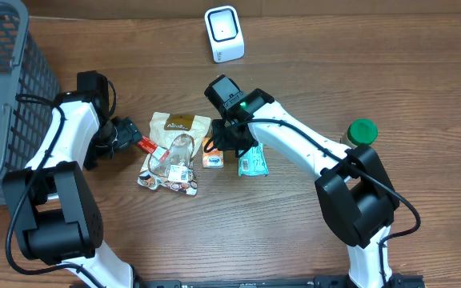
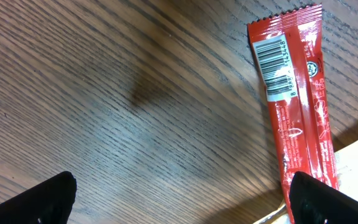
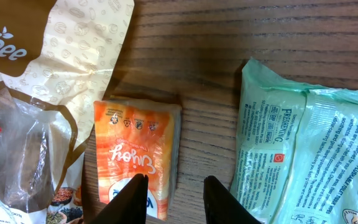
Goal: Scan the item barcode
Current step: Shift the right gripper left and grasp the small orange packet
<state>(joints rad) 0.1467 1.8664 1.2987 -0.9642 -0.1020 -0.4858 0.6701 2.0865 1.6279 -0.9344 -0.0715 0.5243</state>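
**Orange pack (image 3: 135, 155) beneath a half-open right hand (image 3: 176, 190)**

Glossy and flat, the small orange pack lies on the wood-grain surface (image 2: 104, 93) just under the right hand, whose fingers (image 3: 132, 199) stand partly apart, gripping nothing. A crinkled green wipes packet (image 3: 303, 143) lies beside it, with a clear bag (image 1: 170, 164) and brown pouch (image 3: 73, 37) on the other side. The left hand (image 2: 185, 202), spread wide and empty, hovers by a slim red sachet (image 2: 297, 124), barcode (image 2: 272, 59) up. Beyond: a green-capped container (image 1: 362, 130), a white scanner (image 1: 224, 34), a grey mesh basket (image 1: 6, 96).
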